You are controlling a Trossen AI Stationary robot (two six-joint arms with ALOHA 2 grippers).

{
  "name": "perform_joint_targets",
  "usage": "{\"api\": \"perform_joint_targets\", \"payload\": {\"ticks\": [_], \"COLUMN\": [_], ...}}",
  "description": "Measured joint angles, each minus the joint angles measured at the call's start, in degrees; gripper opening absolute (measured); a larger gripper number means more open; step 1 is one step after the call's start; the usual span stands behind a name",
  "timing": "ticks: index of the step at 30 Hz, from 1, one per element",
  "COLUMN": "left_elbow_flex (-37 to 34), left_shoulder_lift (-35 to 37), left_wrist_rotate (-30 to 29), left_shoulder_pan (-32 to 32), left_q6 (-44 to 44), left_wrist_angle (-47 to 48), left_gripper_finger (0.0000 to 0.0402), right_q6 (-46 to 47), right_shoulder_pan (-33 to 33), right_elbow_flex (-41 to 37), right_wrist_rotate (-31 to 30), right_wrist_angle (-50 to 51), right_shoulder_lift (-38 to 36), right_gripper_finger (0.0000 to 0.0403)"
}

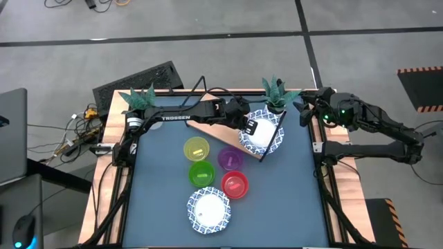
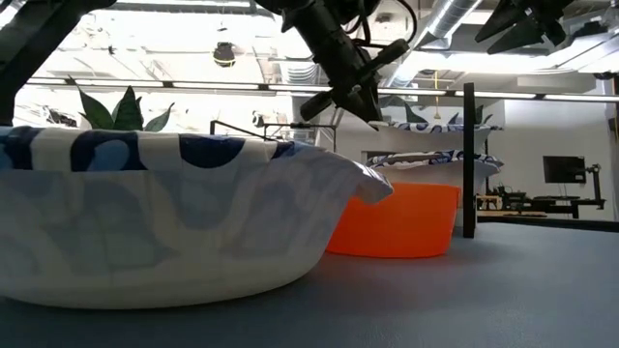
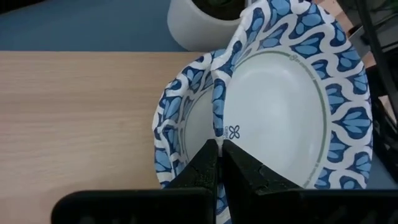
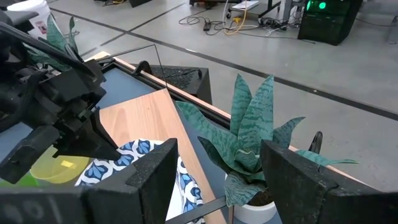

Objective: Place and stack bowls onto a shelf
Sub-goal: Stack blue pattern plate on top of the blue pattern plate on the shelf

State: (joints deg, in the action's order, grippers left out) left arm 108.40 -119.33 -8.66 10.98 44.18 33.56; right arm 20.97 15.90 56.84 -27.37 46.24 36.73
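My left gripper [image 1: 250, 128] reaches over the wooden shelf board [image 1: 220, 126] at the table's far side and is shut on a white dish with a blue patterned rim [image 3: 286, 106]. A second such dish [image 3: 180, 118] lies on the board under it. A third dish [image 1: 208, 211] sits on the blue tabletop near the front edge. The yellow bowl [image 1: 196, 149], green bowl [image 1: 201, 173], purple bowl [image 1: 230, 159] and red bowl [image 1: 235, 185] stand on the tabletop in between. My right gripper [image 4: 217, 180] is open and empty, raised at the far right corner. My left gripper pinches the dish's rim [image 3: 217, 134] between its two shut fingers [image 3: 202, 171], one on the inside and one on the outside of the rim. The rim buckles into a fold beside the fingers. In the low view the dish [image 2: 435, 124] hangs above the dish on the shelf [image 2: 426, 159].
Two potted plants in white pots stand at the far edge, one on the left [image 1: 140, 99], one right behind the shelf [image 1: 275, 93]. The shelf's black wire frame [image 1: 277, 131] rises beside the held dish. The front right part of the tabletop [image 1: 291, 194] is bare.
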Motion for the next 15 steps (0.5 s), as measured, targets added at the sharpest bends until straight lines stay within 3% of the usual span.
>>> {"api": "perform_joint_targets", "payload": {"ticks": [15], "left_elbow_flex": [-1.8], "left_shoulder_lift": [0.0], "left_wrist_rotate": [0.1], "left_shoulder_pan": [0.3], "left_q6": [0.5], "left_wrist_angle": [-1.6], "left_gripper_finger": [0.0000], "right_q6": [-0.5], "right_shoulder_pan": [0.0], "right_elbow_flex": [0.0], "right_wrist_rotate": [0.0], "right_wrist_angle": [0.0], "right_shoulder_lift": [0.0], "right_gripper_finger": [0.0256]}}
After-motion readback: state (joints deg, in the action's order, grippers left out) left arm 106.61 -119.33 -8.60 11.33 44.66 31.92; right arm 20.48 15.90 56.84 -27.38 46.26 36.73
